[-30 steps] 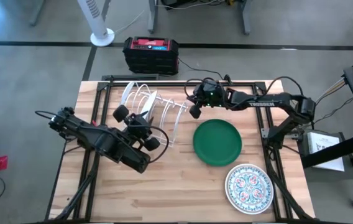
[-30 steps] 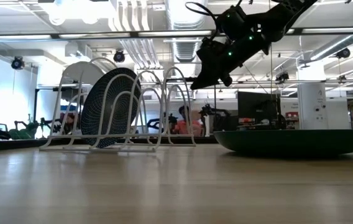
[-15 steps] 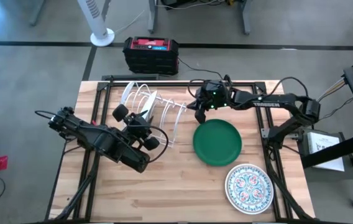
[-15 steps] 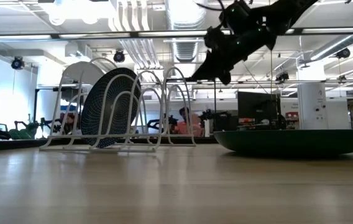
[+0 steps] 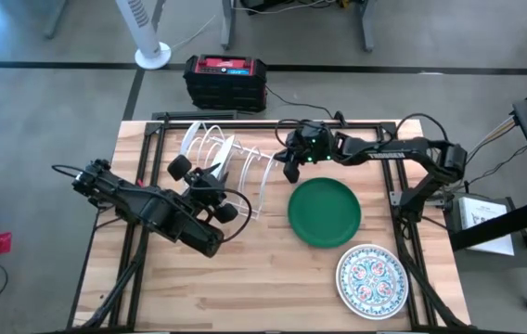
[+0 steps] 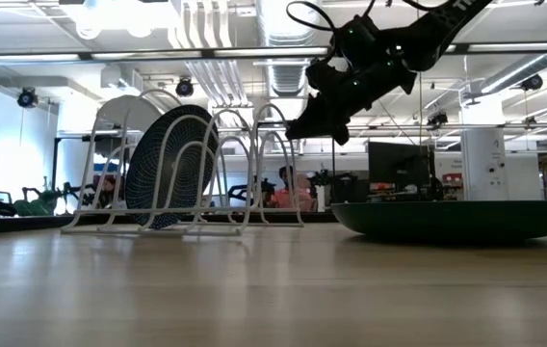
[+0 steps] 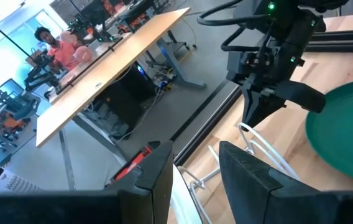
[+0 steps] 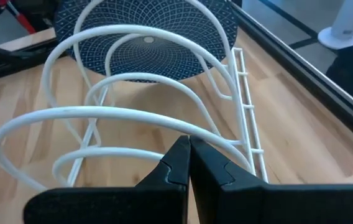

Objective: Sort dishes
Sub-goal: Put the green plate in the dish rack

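Two dark robot arms reach over a wooden table (image 5: pixel 245 297). The right arm stretches from its base at the table's right edge across toward the far edge, elbow bent, wrist angled downward. Its right gripper (image 5: pixel 290 168) hangs in the air above the table surface, fingers pressed together with no gap between them, holding nothing. The left arm is held high and diagonal from the table's left edge toward the middle. Its left gripper (image 5: pixel 222 201) points toward the centre, its two fingers (image 7: pixel 158 174) held apart and empty.
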You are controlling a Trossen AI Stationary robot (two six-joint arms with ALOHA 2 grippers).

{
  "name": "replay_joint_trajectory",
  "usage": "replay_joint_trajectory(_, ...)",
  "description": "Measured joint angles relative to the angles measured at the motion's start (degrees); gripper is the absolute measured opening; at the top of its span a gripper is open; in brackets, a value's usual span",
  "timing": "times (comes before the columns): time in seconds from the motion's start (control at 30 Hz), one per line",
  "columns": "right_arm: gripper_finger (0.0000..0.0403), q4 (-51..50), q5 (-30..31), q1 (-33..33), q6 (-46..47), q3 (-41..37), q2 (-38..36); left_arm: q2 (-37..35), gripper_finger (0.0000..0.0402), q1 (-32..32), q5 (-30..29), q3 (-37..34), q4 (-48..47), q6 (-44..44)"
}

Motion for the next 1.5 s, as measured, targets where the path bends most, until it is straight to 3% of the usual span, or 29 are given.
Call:
replay_joint_trajectory(0.53, 0.0, 2.87, 3.81, -2.97, -1.85, 1.73, 2.06, 0.0, 0.0119, 0.4, -1.52, 0.0, 0.0, 1.6)
replay_joint_trajectory(1.03, 0.0, 1.59, 3.06, -4.0, -4.58, 9.18, 10.92, 0.0, 0.0119, 0.48, -1.28, 0.0, 0.0, 1.18)
replay_joint_trajectory(1.3, 0.0, -6.08, 3.06, -4.03, -5.68, 10.97, 8.6, 0.0, 0.0119, 0.48, -1.03, 0.0, 0.01, 0.94)
replay_joint_trajectory(1.5, 0.0, -17.8, 3.06, -4.0, -6.76, 10.61, 3.75, 0.0, 0.0119, 0.48, -1.0, 0.0, 0.01, 0.36)
